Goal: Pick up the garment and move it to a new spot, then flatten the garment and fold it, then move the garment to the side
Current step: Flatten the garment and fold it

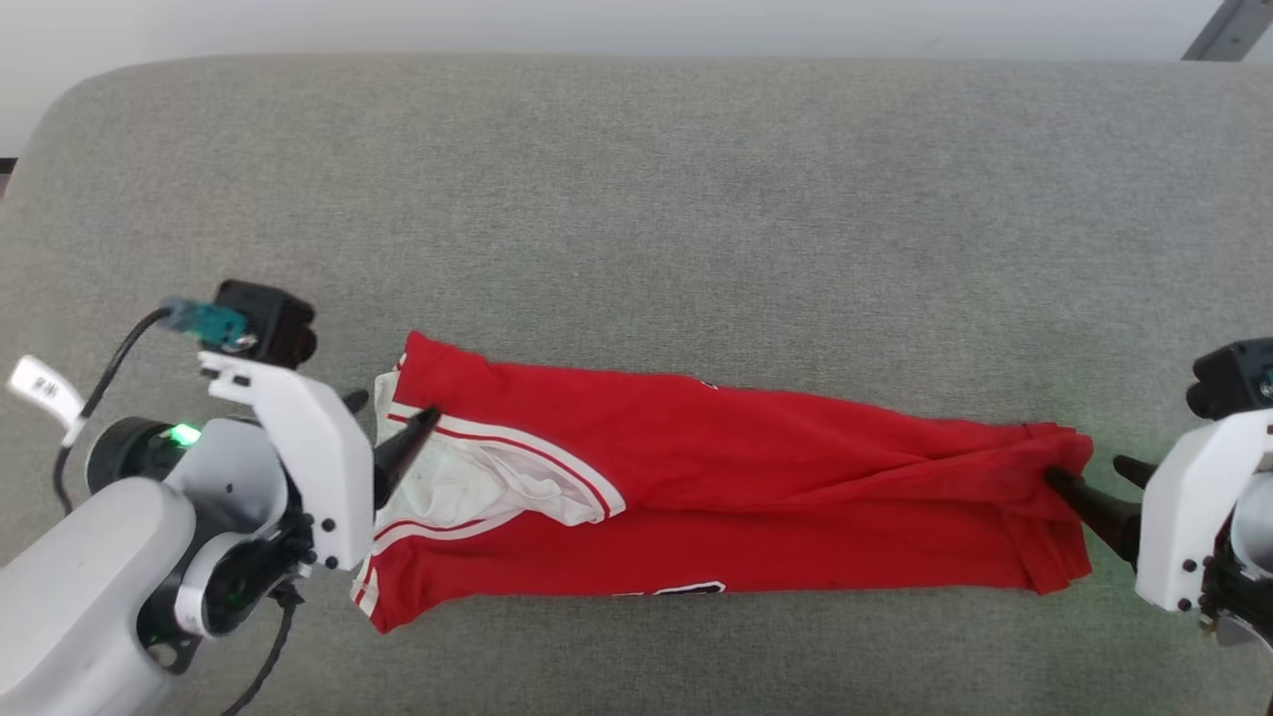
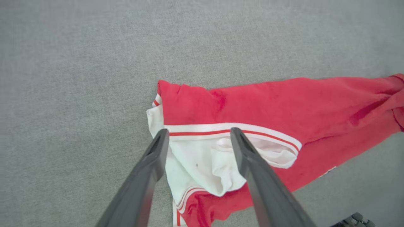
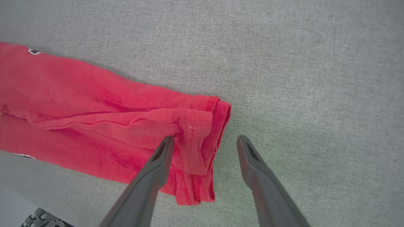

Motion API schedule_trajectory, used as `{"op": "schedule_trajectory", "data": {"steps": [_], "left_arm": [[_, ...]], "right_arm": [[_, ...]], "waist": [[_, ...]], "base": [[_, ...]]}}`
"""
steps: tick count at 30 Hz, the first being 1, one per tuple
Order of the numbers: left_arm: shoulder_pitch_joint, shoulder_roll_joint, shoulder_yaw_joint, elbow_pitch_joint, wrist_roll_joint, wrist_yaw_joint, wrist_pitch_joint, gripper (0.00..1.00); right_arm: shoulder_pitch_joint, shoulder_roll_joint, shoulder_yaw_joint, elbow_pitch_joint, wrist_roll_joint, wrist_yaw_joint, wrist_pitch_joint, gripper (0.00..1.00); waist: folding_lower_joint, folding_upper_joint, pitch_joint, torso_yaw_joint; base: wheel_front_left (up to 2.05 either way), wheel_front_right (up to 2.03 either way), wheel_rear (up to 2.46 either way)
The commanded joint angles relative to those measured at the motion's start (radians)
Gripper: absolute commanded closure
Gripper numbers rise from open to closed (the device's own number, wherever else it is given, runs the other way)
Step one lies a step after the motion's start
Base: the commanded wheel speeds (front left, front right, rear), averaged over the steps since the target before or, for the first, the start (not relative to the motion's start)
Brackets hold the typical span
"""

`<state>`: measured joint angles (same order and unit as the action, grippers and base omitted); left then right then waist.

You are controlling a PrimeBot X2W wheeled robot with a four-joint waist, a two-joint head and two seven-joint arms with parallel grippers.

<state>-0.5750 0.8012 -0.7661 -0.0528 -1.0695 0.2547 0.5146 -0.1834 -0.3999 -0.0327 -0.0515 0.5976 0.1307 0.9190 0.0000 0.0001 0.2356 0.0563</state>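
Note:
The garment [image 1: 736, 477] is a red jersey lying as a long, narrow strip across the grey padded surface [image 1: 636, 199]. Its white, red-striped sleeve [image 1: 467, 482] lies on top at the left end. A sliver of black-and-white print [image 1: 676, 589] peeks out along the near edge. My left gripper [image 1: 395, 408] is open over that sleeve end, fingers straddling the striped trim [image 2: 221, 130] in the left wrist view. My right gripper [image 1: 1086, 469] is open at the bunched hem [image 3: 202, 138], one finger on the cloth and the other over bare surface.
The grey surface stretches wide behind and in front of the garment, with a rounded corner at the far left [image 1: 70, 109]. A pale wall runs along the top, and a dark strut [image 1: 1228, 30] stands at the top right. A black cable [image 1: 109, 368] hangs off my left arm.

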Motion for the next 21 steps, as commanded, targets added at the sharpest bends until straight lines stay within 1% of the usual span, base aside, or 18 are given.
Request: {"op": "schedule_trajectory", "data": {"steps": [1, 7, 11, 14, 15, 16, 21], "left_arm": [[0.029, 0.005, 0.021, -0.005, 0.01, -0.006, -0.056, 0.0], [0.099, 0.004, 0.08, 0.0, 0.037, -0.018, -0.258, 0.0], [0.151, 0.001, 0.112, 0.012, 0.066, -0.021, -0.4, 0.0], [0.197, -0.005, 0.133, 0.029, 0.067, -0.023, -0.487, 0.0], [0.197, -0.005, 0.133, 0.029, 0.067, -0.023, -0.487, 0.0], [0.21, -0.007, 0.138, 0.035, 0.071, -0.023, -0.512, 0.0], [0.281, -0.033, 0.171, 0.074, 0.05, -0.028, -0.626, 0.0]], "right_arm": [[0.01, 0.006, -0.012, 0.009, -0.006, 0.0, 0.004, 0.0], [0.015, 0.01, -0.039, 0.058, -0.003, 0.0, 0.006, 0.0], [0.01, 0.008, -0.029, 0.112, 0.004, 0.0, -0.003, 0.0], [-0.003, 0.005, -0.008, 0.161, 0.017, 0.0, -0.003, 0.0], [-0.003, 0.005, -0.008, 0.161, 0.017, 0.0, -0.003, 0.0], [-0.007, 0.002, 0.003, 0.181, 0.016, 0.0, -0.006, 0.0], [-0.04, 0.009, 0.08, 0.278, 0.064, 0.0, -0.003, 0.0]], "waist": [[0.0, -0.0001, 0.002, 0.006], [0.0, -0.0001, 0.011, 0.03], [0.0, -0.0001, 0.014, 0.049], [0.0, -0.0001, 0.014, 0.063], [0.0, -0.0001, 0.014, 0.063], [0.0, -0.0001, 0.015, 0.068], [0.0, -0.0001, 0.012, 0.087]], "base": [[0.0, 0.0, 0.0], [0.0, 0.0, 0.0], [0.0, 0.0, 0.0], [0.0, 0.0, 0.0], [0.0, 0.0, 0.0], [0.0, 0.0, 0.0], [0.0, 0.0, 0.0]]}}
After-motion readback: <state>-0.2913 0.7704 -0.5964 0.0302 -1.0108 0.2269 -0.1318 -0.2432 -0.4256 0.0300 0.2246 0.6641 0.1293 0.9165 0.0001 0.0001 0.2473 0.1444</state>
